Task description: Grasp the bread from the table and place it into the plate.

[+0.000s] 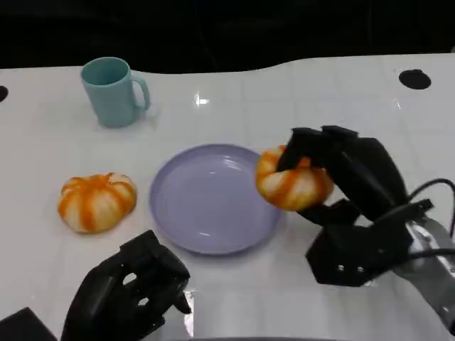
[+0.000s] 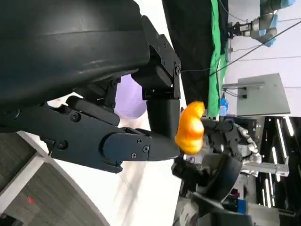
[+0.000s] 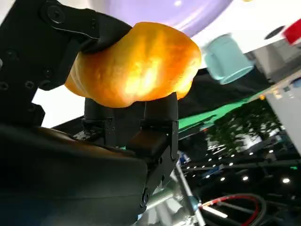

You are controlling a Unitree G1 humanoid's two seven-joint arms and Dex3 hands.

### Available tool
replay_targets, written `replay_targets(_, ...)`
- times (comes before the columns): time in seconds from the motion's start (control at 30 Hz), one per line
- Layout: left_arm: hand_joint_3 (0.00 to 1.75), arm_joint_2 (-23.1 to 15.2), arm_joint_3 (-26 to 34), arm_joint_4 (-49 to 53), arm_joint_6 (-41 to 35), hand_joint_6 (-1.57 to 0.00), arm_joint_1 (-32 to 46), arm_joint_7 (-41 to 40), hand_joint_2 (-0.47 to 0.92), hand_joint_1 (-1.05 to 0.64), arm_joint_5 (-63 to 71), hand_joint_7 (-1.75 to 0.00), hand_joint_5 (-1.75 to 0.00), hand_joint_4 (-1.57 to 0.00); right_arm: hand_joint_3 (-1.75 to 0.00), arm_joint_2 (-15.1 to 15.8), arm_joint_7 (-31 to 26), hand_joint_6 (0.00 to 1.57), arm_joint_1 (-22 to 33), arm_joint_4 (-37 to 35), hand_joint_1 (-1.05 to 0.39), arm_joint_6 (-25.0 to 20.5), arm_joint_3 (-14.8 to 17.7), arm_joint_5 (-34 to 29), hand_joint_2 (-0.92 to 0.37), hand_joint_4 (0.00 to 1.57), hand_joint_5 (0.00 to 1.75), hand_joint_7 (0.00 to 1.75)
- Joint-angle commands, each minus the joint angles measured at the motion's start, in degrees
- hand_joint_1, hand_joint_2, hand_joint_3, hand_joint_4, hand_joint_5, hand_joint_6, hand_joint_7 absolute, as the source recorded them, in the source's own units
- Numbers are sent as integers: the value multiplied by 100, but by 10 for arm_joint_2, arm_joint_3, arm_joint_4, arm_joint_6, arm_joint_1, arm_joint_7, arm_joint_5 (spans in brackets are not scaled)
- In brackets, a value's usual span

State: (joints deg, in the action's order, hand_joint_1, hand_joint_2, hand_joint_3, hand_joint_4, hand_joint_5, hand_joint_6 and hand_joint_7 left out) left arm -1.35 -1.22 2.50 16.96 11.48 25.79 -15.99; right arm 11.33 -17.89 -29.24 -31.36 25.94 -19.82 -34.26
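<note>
My right hand [image 1: 334,185] grips a bread roll [image 1: 293,179], orange with pale stripes; my fingers [image 1: 313,142] curl over its top and my thumb sits beneath it. I hold it at the right edge of the lavender plate [image 1: 210,199], overlapping the rim; whether it touches the rim or hangs just above it I cannot tell from the head view. In my right wrist view the roll [image 3: 136,66] sits squeezed between black fingers [image 3: 94,28], with the plate [image 3: 188,9] beyond it. My left hand [image 1: 131,291] hovers near me at the left of the white table [image 1: 355,92], fingers closed, holding nothing. A second striped roll [image 1: 96,201] lies on the table left of the plate, well apart from my left hand. A teal mug [image 1: 112,91] stands upright at the far left.
</note>
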Motion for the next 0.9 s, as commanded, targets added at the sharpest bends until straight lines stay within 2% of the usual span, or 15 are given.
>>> replay_targets(0.03, 33, -7, 1, -11, -5, -56, 5, -1, 92, -56, -2, -150, -175, -61, -150, -26, 6, 73, -39, -38, -15, 1, -9, 1, -22, 98, 175, 174)
replay_targets(0.33, 32, -6, -2, -12, -6, -55, 8, 0, 92, -56, 0, -150, -175, -61, -147, -90, -31, 73, -119, -171, -17, 0, -35, -17, -24, 99, 175, 175)
replay_targets(0.5, 33, -6, -4, -14, -6, -55, 10, -3, 92, -55, 2, -151, -175, -60, -143, -112, -50, 74, -159, -246, -16, 0, -44, -20, -25, 97, 175, 170)
replay_targets(0.53, 33, -5, -4, -15, -8, -55, 10, -3, 92, -55, 0, -151, -175, -60, -141, -114, -49, 75, -166, -260, -15, 2, -44, -17, -26, 96, 175, 164)
replay_targets(0.6, 32, -5, -5, -17, -10, -55, 10, -1, 92, -55, -3, -150, -175, -60, -135, -119, -39, 80, -176, -280, -15, 4, -43, -10, -29, 92, 175, 141)
replay_targets(0.63, 32, -5, -5, -17, -10, -54, 10, -1, 92, -55, -4, -150, -175, -60, -124, -121, -31, 81, -179, -287, -16, 4, -41, -5, -36, 82, 174, 117)
replay_targets(0.67, 32, -6, -5, -16, -8, -54, 10, 0, 92, -55, -3, -150, -175, -60, -116, -122, -18, 83, -182, -289, -16, -4, -40, -1, -40, 78, 171, 103)
replay_targets(0.73, 32, -6, -5, -13, -4, -54, 8, 0, 92, -56, 0, -150, -175, -60, -81, -120, -2, 77, -186, -286, -21, -17, -45, -2, -56, 65, 130, 55)
replay_targets(0.8, 33, -7, -5, -14, -5, -55, 9, -1, 92, -56, 1, -150, -175, -61, -56, -115, 8, 71, -188, -281, -28, -25, -55, -13, -67, 54, 79, 22)
replay_targets(0.83, 33, -7, -6, -15, -5, -55, 8, -1, 92, -56, 1, -150, -175, -61, -50, -112, 18, 66, -189, -278, -31, -28, -61, -18, -70, 48, 62, 13)
replay_targets(0.9, 32, -6, -6, -15, -5, -55, 8, -2, 92, -57, 2, -150, -175, -61, -33, -106, 41, 55, -190, -268, -40, -40, -70, -25, -81, 31, 42, 3)
